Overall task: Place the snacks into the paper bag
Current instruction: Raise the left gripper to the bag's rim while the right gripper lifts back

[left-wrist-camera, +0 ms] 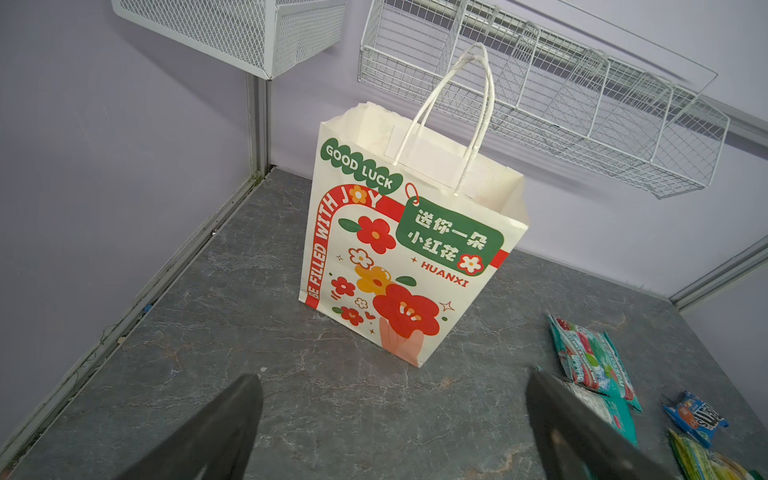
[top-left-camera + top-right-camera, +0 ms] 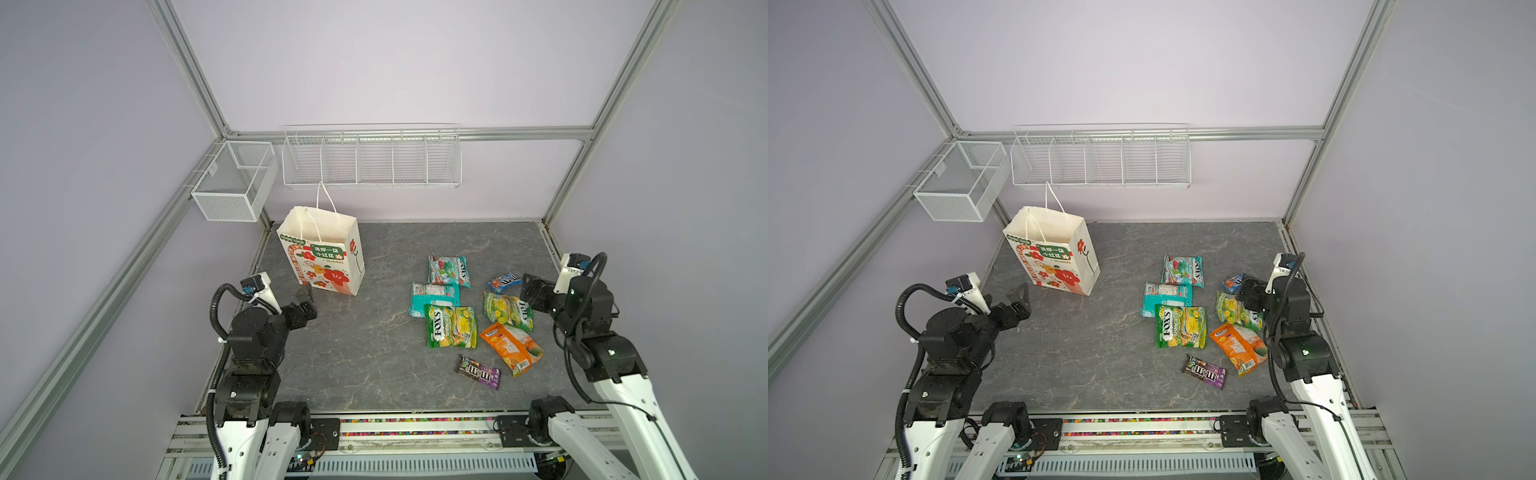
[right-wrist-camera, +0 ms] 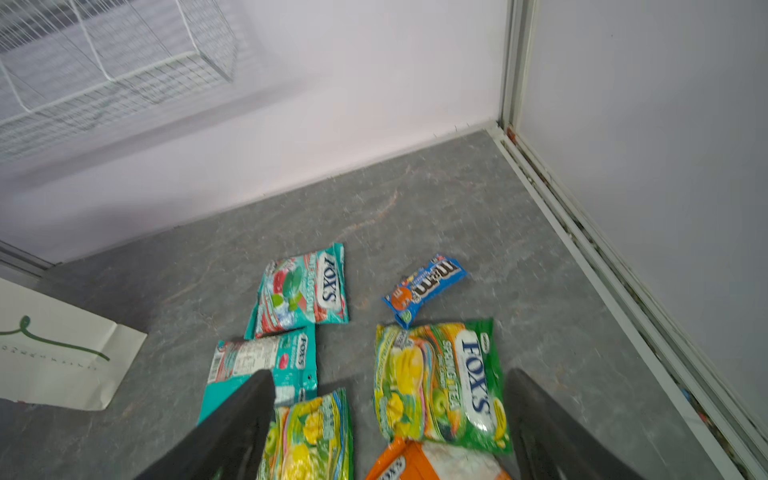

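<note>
Snacks [image 2: 451,326] lie well apart from the paper bag [image 2: 320,253], on the right arm's side. Right gripper [image 2: 527,291], spread and empty, is nearest, at the green-yellow FOX'S packet [image 2: 508,311] farther from the bag. Left gripper [image 2: 306,296]: spread, near the bag.

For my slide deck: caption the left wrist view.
Open left gripper facing the upright cream-white flower-printed paper gift bag on a grey marbled tabletop, teal candy packets beside.

Right arm [image 2: 1287,303] hides part of blue M&M's packet [image 2: 1232,282]; right wrist view cuts off orange packet [image 3: 436,461], blurs wire basket [image 3: 104,62].
</note>
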### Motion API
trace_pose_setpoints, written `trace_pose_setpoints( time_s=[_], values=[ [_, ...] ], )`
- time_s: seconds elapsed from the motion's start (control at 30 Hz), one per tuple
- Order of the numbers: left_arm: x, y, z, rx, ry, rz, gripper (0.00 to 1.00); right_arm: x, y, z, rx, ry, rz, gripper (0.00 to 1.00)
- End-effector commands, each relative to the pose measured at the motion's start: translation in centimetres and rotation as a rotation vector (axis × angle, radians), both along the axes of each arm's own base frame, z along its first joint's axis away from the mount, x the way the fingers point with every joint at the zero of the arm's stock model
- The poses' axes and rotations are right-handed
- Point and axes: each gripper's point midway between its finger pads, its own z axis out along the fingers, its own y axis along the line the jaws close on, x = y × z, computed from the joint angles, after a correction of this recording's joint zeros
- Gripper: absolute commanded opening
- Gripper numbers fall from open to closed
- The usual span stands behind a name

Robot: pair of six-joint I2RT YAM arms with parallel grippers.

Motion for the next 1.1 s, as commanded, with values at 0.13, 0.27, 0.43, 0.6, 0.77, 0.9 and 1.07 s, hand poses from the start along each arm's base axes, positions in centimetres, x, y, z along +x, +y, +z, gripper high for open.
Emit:
trace_pose_setpoints(
  time_s=[0.13,0.27,0.43,0.6,0.77,0.9,1.07],
  values=[
    [0.8,-0.4,-0.6,-0.025,0.052,-0.01,0.98,-6.3,-3.5,-2.9,-0.099,0.133,-0.132,0.89],
    [1.8,-0.7,0.2,-0.108,0.05,0.003,0.96,-7.1,-3.9,-4.8,-0.129,0.076,-0.123,0.88],
    [3.3,-1.0,1.7,-0.19,0.066,0.026,0.93,-8.1,-4.2,-3.8,-0.149,0.014,-0.122,0.88],
    [5.2,-1.9,3.3,-0.195,0.09,0.042,0.93,-7.8,-3.7,-4.1,-0.138,0.059,-0.098,0.88],
    [7.5,-3.5,4.5,-0.196,0.139,0.026,0.99,-7.6,-3.2,-4.3,-0.134,0.082,-0.075,0.88],
    [9.1,-3.8,5.1,-0.235,0.164,0.047,0.99,-7.8,-3.4,-4.0,-0.138,0.047,-0.08,0.88],
    [10.7,-3.8,5.4,-0.266,0.173,0.085,0.97,-7.9,-3.2,-3.9,-0.136,0.033,-0.068,0.88]
  ],
)
